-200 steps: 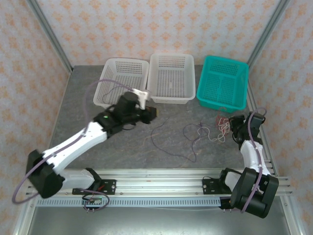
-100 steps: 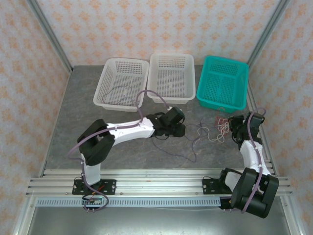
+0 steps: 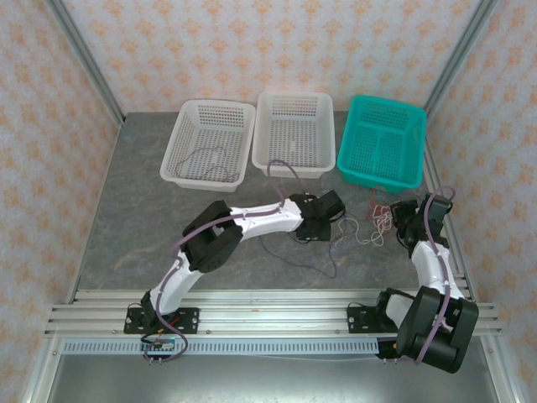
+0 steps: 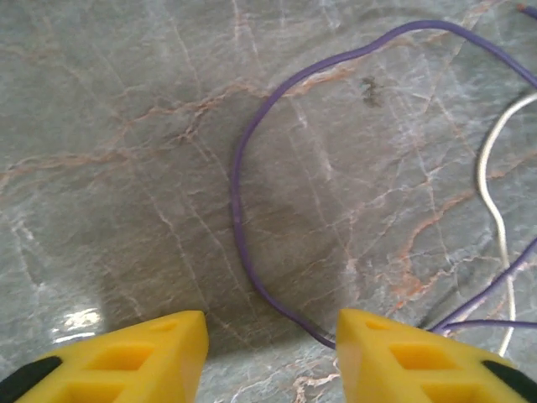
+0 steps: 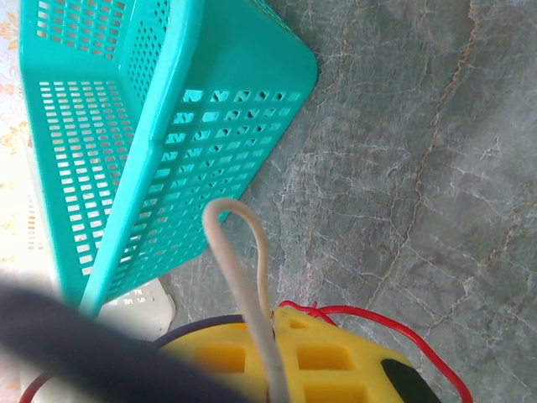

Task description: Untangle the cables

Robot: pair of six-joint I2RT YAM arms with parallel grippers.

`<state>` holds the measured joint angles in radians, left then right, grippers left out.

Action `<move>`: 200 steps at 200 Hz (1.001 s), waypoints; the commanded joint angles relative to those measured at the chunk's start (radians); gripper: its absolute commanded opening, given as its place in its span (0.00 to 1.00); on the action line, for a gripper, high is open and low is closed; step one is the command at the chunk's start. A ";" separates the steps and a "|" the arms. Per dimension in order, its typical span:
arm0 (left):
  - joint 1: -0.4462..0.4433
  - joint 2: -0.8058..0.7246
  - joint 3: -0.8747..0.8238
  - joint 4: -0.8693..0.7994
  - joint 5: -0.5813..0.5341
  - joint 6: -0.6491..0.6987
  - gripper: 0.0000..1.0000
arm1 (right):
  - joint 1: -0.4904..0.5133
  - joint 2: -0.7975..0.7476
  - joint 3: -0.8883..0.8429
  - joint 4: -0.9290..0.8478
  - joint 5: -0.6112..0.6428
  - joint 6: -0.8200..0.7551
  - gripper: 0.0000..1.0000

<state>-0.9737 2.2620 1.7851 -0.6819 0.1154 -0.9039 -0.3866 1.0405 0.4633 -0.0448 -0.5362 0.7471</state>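
Left hand (image 3: 331,214) has swung right to the table's (image 3: 134,210) middle.
Jaws part-spread, empty, above purple cable (image 4: 239,210); right hand (image 5: 285,353) clamped on white cable (image 5: 243,277).

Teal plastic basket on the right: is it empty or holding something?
Empty. From above, the teal perforated plastic basket has its bare slotted floor visible throughout; nothing lies inside.

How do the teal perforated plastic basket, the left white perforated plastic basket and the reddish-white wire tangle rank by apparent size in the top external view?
Largest, too alike to rank: teal perforated plastic basket and left white perforated plastic basket.
Clearly smallest: reddish-white wire tangle.
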 commanded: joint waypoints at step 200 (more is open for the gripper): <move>0.250 -0.441 -0.234 -0.079 -0.184 0.124 0.00 | 0.005 -0.032 0.035 -0.211 0.310 -0.064 0.00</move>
<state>-0.8074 2.0438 1.6329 -0.7914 0.0414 -0.8272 -0.3847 1.0271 0.4606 -0.1848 -0.3698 0.7025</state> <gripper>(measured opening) 0.044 0.070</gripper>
